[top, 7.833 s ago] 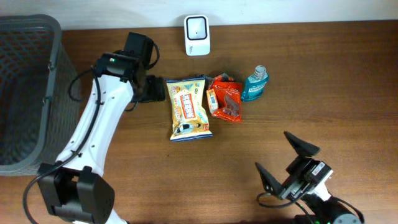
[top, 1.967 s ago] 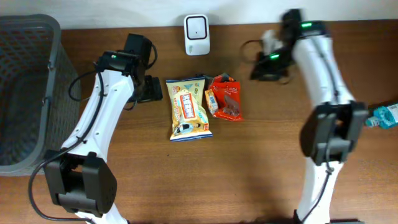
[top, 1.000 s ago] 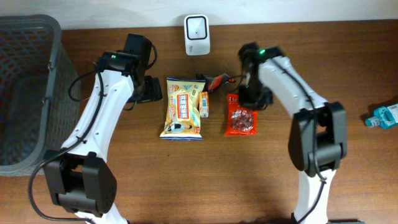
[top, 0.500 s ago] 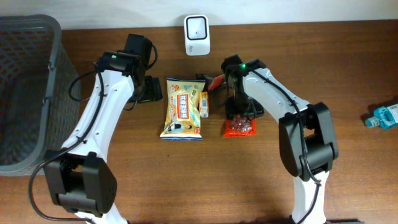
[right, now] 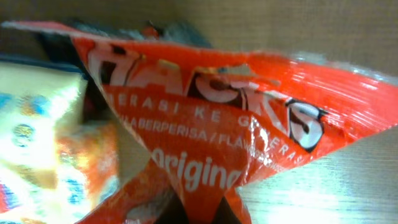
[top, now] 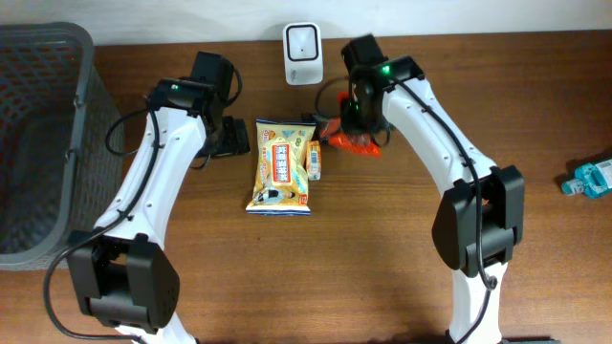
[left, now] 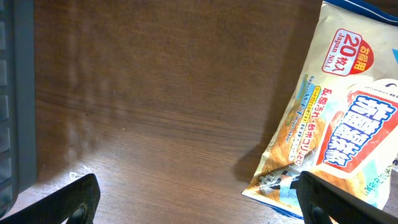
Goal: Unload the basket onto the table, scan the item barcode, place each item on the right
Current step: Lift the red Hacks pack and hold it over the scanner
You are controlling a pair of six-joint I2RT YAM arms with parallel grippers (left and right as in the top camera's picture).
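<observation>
A crinkled red snack bag [top: 353, 142] [right: 236, 124] hangs pinched by its middle in my right gripper [top: 357, 122] [right: 208, 213], which is shut on it, just below and right of the white barcode scanner [top: 303, 53] at the table's back edge. No barcode shows on the bag's printed face. My left gripper [top: 235, 137] [left: 205, 205] is open and well above the wood, just left of a yellow-and-white snack bag [top: 281, 168] [left: 339, 124], holding nothing.
A small orange packet [top: 314, 160] lies against the yellow bag's right side. A dark mesh basket [top: 43, 143] [left: 11, 93] fills the left end of the table. A blue bottle [top: 593, 177] lies at the far right edge.
My right gripper has shut on the red bag and carried it up off the table toward the scanner. The left arm has not moved.
</observation>
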